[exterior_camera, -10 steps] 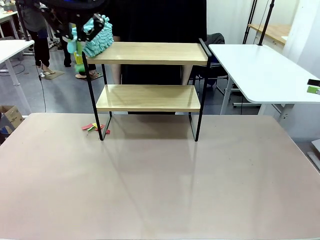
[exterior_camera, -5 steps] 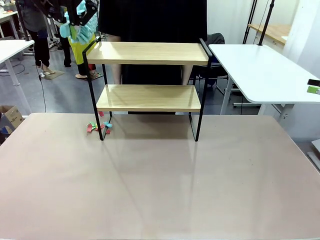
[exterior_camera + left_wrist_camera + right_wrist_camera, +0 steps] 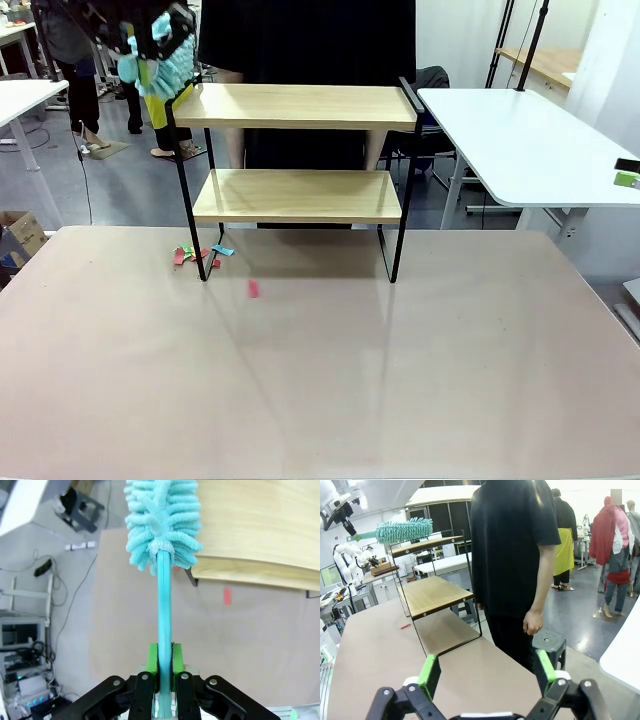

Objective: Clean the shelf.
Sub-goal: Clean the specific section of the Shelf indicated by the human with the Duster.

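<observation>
The shelf point(image 3: 300, 106) stands at the far side of the table, its two wooden boards bare. My left gripper point(image 3: 148, 38) hovers just off the top board's left end, shut on the handle of a teal duster point(image 3: 166, 62). In the left wrist view the green pads point(image 3: 153, 661) clamp that handle, the fluffy duster head point(image 3: 162, 520) hangs beside the shelf board point(image 3: 260, 525), and a red scrap point(image 3: 227, 596) lies on the table below. My right gripper point(image 3: 485, 677) is open and holds nothing, looking at the shelf point(image 3: 435, 595) from the side.
Coloured paper scraps point(image 3: 195, 253) lie by the shelf's front left leg, and one red scrap point(image 3: 253, 288) lies further forward on the table point(image 3: 320, 380). A person in black point(image 3: 300, 40) stands behind the shelf. A white table point(image 3: 530, 140) is at the right.
The duster swept off the top board's left end and lifted beside it. More scraps have dropped to the table, and a red one now lies in front of the shelf.
</observation>
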Robot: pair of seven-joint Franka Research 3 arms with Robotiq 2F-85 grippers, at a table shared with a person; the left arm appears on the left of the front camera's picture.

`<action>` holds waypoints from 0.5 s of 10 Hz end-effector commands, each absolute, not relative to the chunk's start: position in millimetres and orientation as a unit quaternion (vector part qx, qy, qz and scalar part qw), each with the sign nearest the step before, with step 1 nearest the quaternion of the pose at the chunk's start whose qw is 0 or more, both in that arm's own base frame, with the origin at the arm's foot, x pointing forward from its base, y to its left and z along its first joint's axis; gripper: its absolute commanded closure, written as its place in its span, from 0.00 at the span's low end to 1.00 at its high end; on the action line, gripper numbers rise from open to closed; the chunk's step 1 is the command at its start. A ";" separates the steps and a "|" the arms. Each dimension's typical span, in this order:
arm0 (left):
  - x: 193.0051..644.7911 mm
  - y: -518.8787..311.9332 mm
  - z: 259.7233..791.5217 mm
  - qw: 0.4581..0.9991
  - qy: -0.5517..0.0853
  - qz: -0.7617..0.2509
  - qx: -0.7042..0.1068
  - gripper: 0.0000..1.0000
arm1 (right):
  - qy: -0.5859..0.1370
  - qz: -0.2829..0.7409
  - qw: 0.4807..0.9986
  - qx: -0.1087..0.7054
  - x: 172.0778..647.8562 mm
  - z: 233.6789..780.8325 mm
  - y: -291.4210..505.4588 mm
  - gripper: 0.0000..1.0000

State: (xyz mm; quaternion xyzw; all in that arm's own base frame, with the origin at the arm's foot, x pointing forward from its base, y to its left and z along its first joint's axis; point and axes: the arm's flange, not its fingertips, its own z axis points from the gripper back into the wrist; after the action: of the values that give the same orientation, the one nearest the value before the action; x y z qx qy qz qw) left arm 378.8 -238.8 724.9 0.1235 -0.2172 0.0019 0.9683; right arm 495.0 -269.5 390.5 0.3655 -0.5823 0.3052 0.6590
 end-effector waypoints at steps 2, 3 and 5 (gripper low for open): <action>356.6 -177.5 770.0 0.955 -0.273 -0.108 0.031 0.87 | -0.583 0.308 0.659 0.364 495.7 393.1 -268.0 0.00; 350.8 -166.0 780.1 0.952 -0.264 -0.158 -0.005 0.87 | -0.583 0.308 0.659 0.364 495.7 393.1 -268.0 0.00; 331.8 -147.6 792.5 0.936 -0.246 -0.247 -0.056 0.87 | -0.583 0.308 0.659 0.364 495.7 393.1 -268.0 0.00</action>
State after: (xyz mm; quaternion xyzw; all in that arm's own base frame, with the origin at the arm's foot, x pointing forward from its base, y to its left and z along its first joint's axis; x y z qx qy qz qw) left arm 340.6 -156.8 807.0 -0.0327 -0.2781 -0.1970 0.9396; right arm 495.1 -269.4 390.3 0.3657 -0.5822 0.3052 0.6590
